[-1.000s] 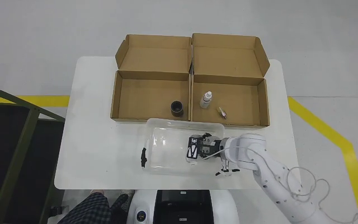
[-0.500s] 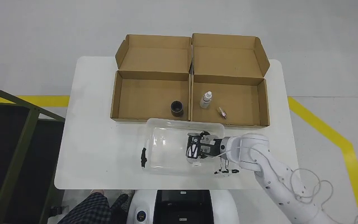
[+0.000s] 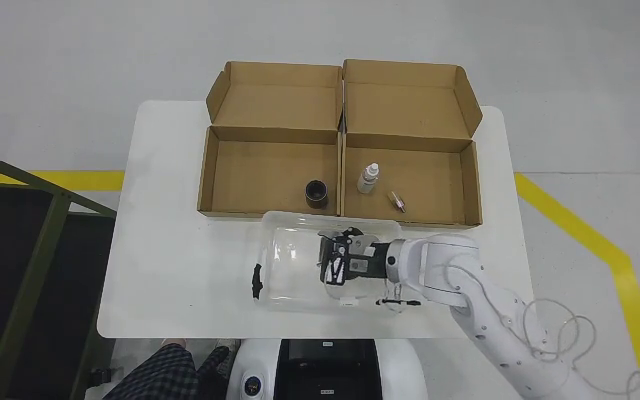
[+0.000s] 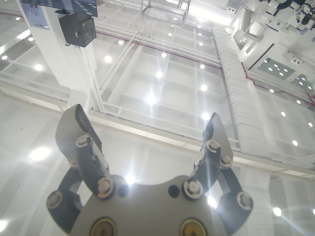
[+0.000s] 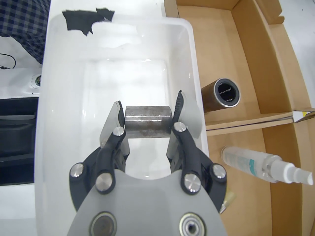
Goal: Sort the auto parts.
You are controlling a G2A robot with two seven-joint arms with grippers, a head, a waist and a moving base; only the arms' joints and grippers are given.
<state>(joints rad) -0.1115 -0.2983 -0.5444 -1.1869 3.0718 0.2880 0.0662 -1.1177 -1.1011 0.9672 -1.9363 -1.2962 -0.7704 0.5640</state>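
So the right arm's fingers (image 5: pixel 181 104) are pinching a short metal cylinder (image 5: pixel 147 121) across its two flat ends. That makes sense to me, since round sides would want to roll out of a grip and the flat ends give the ribbed pads something to bite on. The cylinder sits crosswise between the fingertips, held up above the clear plastic bin (image 5: pixel 194 57). The bin's floor is underneath it, and it's not touching.

Just past the bin wall, on the outer side of one finger, there's a dark sleeve (image 5: pixel 221 94) standing in a cardboard box (image 5: pixel 246 57). It looks like the same kind of part, so my guess is the cylinder goes in there too. A spray bottle (image 5: pixel 248 163) stands in the neighbouring box (image 5: pixel 283 210), back beside the wrist, which looks like the pile for the non-metal stuff. Both boxes butt right up to the bin on the table (image 3: pixel 160 250), so it's a short hop.

The left arm's fingers (image 4: pixel 73 128) are spread wide with nothing between them, pointing up at the ceiling and out of the way.
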